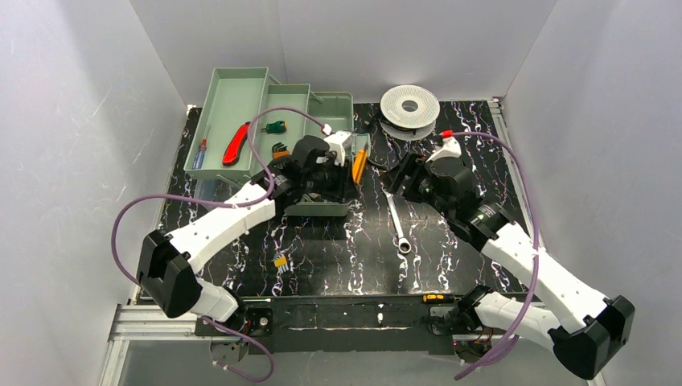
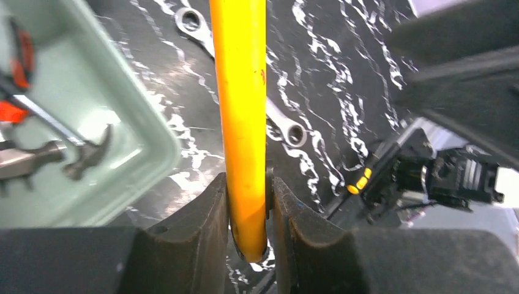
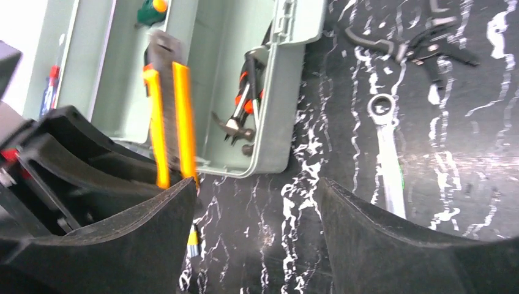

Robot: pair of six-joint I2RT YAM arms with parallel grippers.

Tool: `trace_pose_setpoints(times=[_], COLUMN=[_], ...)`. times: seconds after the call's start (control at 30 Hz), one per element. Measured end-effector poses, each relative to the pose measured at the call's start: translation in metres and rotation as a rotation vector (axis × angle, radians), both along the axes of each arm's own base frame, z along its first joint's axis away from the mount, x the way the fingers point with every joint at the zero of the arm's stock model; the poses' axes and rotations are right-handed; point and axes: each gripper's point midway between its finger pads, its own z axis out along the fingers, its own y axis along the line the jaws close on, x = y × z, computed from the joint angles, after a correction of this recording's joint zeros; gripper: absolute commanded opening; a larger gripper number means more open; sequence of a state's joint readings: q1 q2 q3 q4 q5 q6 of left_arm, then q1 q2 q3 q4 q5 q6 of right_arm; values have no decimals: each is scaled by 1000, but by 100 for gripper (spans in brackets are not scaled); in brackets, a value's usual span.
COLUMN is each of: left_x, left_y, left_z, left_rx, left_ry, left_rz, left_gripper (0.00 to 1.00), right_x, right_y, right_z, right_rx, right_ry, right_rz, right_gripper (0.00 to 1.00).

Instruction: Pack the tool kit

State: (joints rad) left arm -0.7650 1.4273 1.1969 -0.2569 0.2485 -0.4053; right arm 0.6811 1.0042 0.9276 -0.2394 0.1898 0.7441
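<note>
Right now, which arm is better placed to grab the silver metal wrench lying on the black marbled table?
Right. The right gripper is open and close to the silver metal wrench; the left gripper is shut on a long yellow tool.

Top view looks down from behind the arms; both wrist views sit close, sharing wrench [image 3: 385, 153] and toolbox [image 3: 285, 92] corner.

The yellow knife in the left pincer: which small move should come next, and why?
Probably carry it sideways over the green toolbox base. The left pincer is shut on the yellow knife, which hangs over the black table just outside the rim.
</note>
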Motion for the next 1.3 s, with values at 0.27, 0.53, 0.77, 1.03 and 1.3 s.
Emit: trace_pose_setpoints(times=[0.27,0.53,0.77,1.03,1.3], left_x=[151,226,214,144,19], left_y=[86,86,76,81,110], left_z=[5,-42,-11,66,91], left_rx=[225,352,257,168,95], left_ry=[-56,10,-4,-109,-137], left_rz=[353,349,293,244,138], left_gripper=[8,76,96,97,98], right_x=[-11,-17,18,12,16], right_y=[-73,-111,-92,-62,-53], right_z=[5,-9,-56,-107,-140], right_rx=[-120,-293,-445,-439,-480], right_ry=[-78,-53,141,320,401], right_rz=[-234,-311,-138,120,155], right_gripper=[80,85,79,76,76])
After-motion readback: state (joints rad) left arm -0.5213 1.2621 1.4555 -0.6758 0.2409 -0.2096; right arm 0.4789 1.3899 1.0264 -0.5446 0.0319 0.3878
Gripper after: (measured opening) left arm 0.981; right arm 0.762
